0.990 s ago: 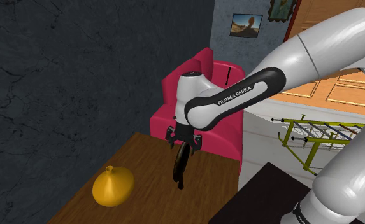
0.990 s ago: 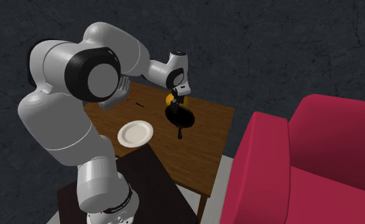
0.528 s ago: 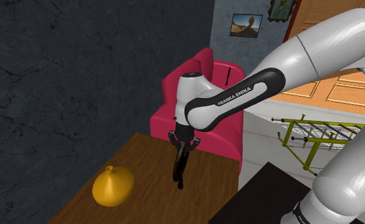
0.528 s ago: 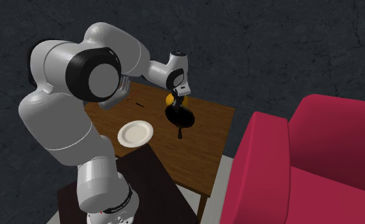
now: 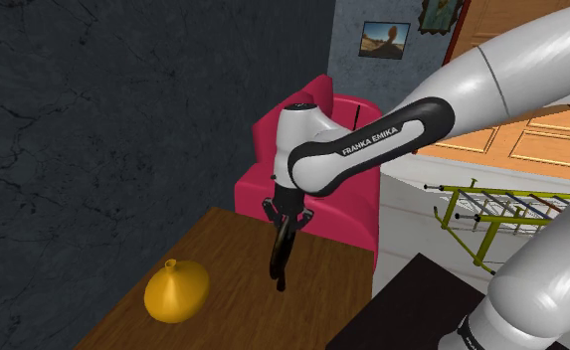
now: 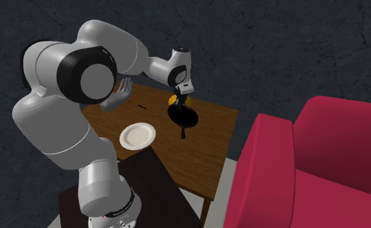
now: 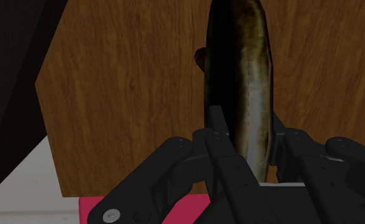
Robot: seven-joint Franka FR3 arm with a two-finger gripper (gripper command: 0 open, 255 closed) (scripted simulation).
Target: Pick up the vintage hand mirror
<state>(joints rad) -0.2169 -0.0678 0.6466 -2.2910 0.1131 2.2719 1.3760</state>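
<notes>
Looking over the shoulder view, I see the gripper (image 5: pixel 285 219) clamped on the hand mirror (image 5: pixel 280 259), which hangs beneath it with the handle pointing down at the wooden table (image 5: pixel 228 313); I cannot tell whether the handle's tip touches the wood; in the wrist view the two black fingers (image 7: pixel 218 130) press against either side of the mirror's dark, brownish rim, seen edge-on, with the wood grain beyond it; in the second exterior view the mirror reads as a dark oval with a short handle below, over the far half of the table; a yellow gourd-shaped vase (image 5: pixel 176 291) stands on the table toward the shoulder view's left, near the mirror but apart from it; a white plate (image 6: pixel 138 135) lies at the table's edge nearest the black stand (image 6: pixel 145 188); a red armchair (image 5: pixel 256 189) sits just beyond the table, and a framed picture (image 5: pixel 384 40) hangs on the wall above it.
</notes>
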